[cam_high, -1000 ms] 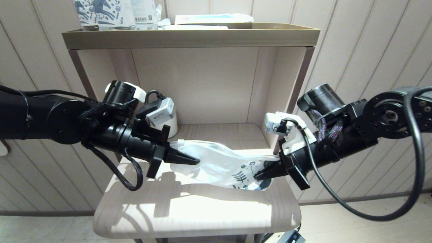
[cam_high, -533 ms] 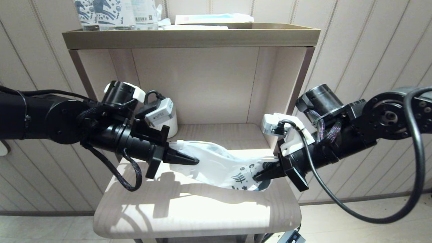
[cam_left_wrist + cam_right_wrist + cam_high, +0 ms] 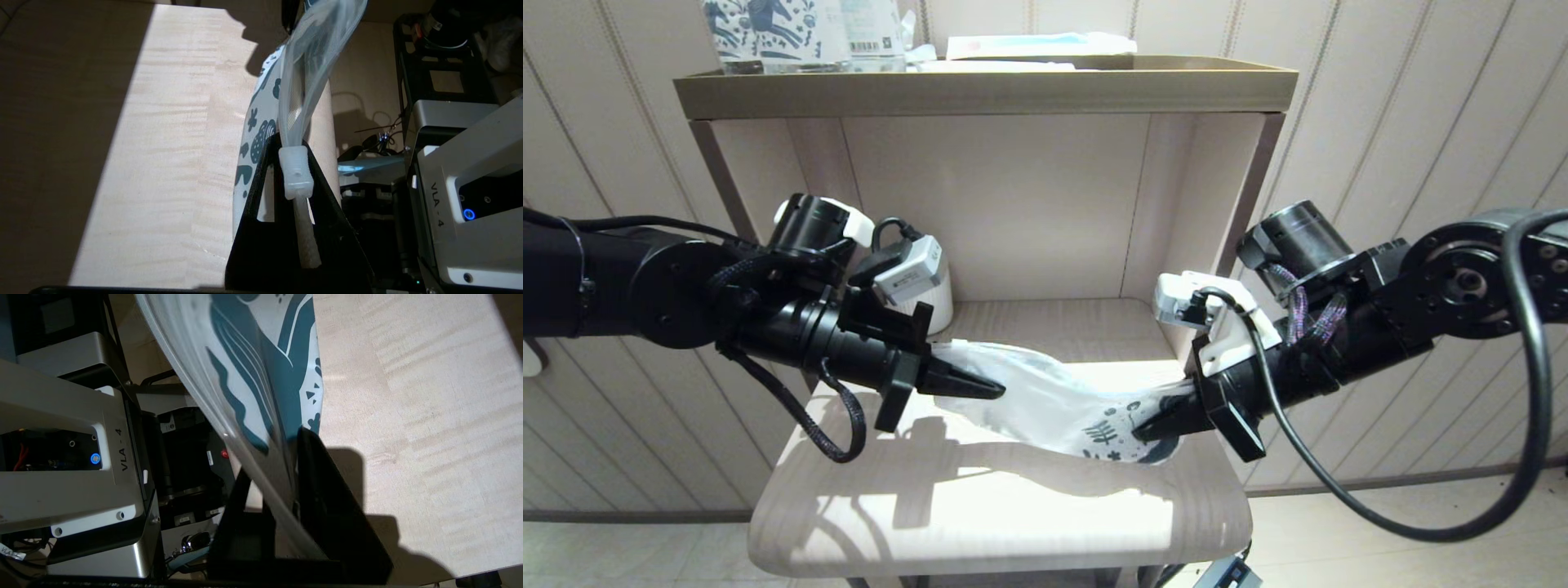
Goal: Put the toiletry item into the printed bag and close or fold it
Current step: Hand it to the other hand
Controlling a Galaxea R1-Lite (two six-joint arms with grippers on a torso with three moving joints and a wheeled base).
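At about the same height as a second ago: translucent white printed bag [image 3: 1054, 400] with dark blue leaf pattern, now sagging between both grippers above the pale wooden shelf [image 3: 980, 506]. Left gripper [image 3: 980, 385] clenched on its zipper edge. Right gripper [image 3: 1147, 429] at the printed end; grip cannot be told. Shelf front edge unoccupied.

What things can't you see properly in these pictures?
- The toiletry item: no view shows it; the printed bag, if it is inside, hides it.
- White cup: mostly hidden in the head view by the left gripper and its arm.
- Packs on the top shelf: cut off by the head view's upper edge.
- Right gripper: the bag hides how wide its fingers stand.
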